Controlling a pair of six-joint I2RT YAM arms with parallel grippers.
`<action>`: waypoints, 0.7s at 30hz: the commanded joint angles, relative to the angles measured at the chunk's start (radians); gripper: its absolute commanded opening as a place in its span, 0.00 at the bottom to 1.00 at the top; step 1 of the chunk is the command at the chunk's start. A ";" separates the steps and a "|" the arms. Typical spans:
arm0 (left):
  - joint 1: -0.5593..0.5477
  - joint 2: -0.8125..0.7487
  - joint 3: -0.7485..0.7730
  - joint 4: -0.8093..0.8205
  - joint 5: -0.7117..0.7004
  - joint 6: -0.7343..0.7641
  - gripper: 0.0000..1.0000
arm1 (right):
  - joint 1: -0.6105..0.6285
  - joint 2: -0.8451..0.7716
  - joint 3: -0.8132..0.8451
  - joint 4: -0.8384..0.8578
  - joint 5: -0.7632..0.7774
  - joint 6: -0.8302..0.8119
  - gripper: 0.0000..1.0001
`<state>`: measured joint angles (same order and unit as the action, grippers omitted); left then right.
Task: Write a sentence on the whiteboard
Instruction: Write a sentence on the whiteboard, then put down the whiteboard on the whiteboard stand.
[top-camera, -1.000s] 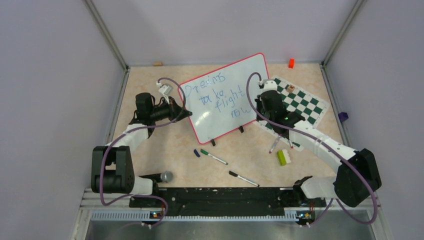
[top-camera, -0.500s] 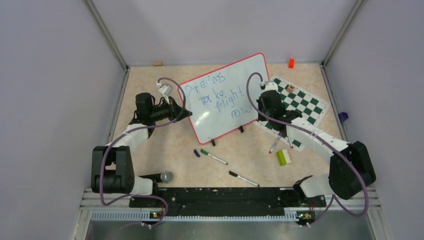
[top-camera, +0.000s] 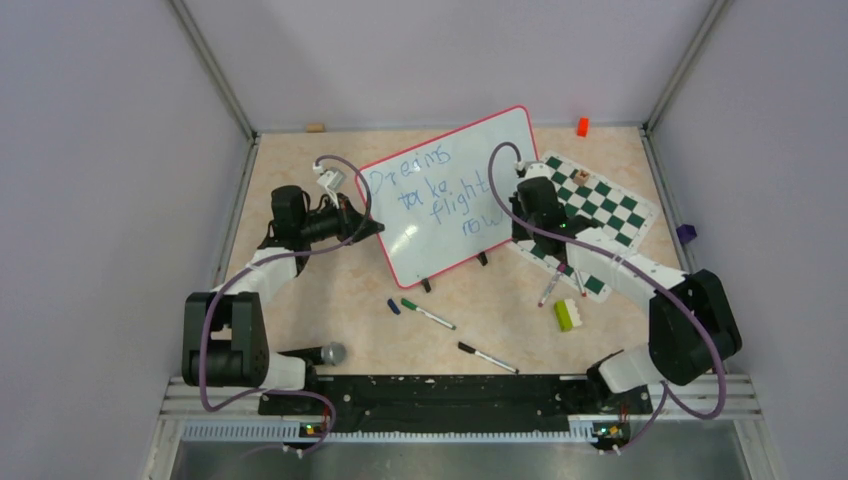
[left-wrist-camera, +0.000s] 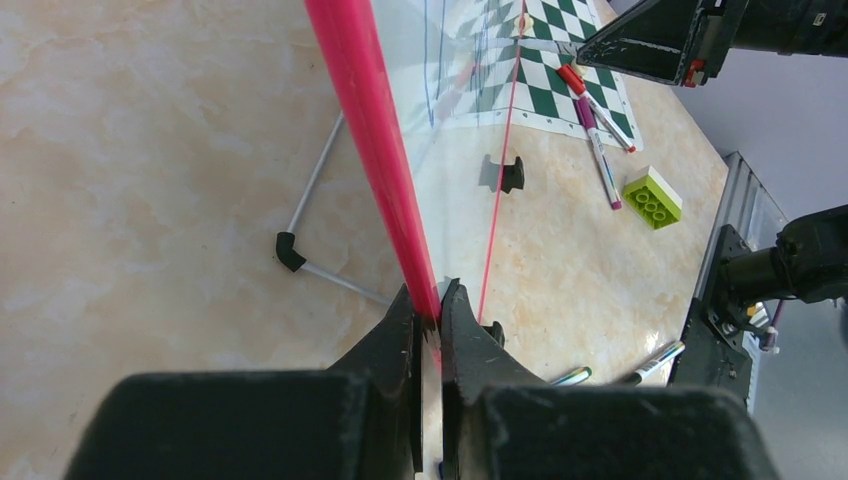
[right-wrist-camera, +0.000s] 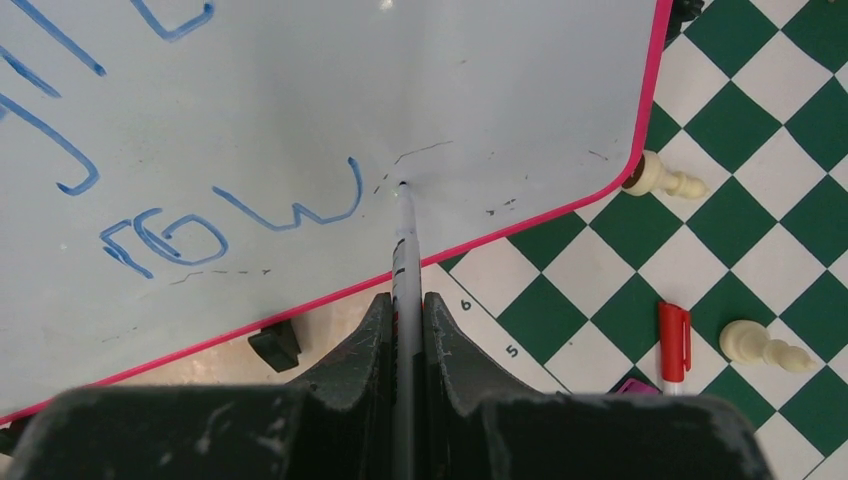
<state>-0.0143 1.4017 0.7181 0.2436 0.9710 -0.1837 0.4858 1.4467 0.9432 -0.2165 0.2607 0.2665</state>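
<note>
Pale marbled desk (top-camera: 330, 290) boxed in by plain lilac walls, and the whiteboard (top-camera: 425, 245) is standing tilted in the middle of it, with the chess mat (top-camera: 600, 205) just to its right.

So the left claw (left-wrist-camera: 428, 300) is clamping tight on the board's red edge, and it isn't budging compared with a second ago. The right claw (right-wrist-camera: 405, 300) is pinching a thin marker (right-wrist-camera: 404, 240) between nearly closed fingers. The tip looks to be touching the board just right of the last blue word, near the lower right corner.

What's changing: over the last second the right arm's elbow and shoulder are swinging in toward the middle, while the claw itself is creeping only slightly along the board. The sentence (top-camera: 435, 190) ("Dreams take flight now", as far as I can read it) is looking the same as before, with no new stroke showing.

My guess is the writing is basically wrapping up, maybe just a full stop going on.
</note>
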 joint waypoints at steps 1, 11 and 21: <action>-0.012 0.014 -0.010 -0.008 -0.067 0.176 0.00 | -0.014 -0.113 -0.028 0.030 0.007 0.023 0.00; -0.010 -0.026 -0.053 0.042 -0.115 0.148 0.23 | -0.014 -0.298 -0.102 -0.014 -0.010 0.035 0.00; -0.010 -0.148 -0.153 0.085 -0.250 0.116 0.98 | -0.015 -0.388 -0.109 -0.058 -0.045 0.036 0.00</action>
<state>-0.0219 1.3331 0.6006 0.2817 0.8070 -0.0677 0.4808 1.1179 0.8307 -0.2657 0.2356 0.2920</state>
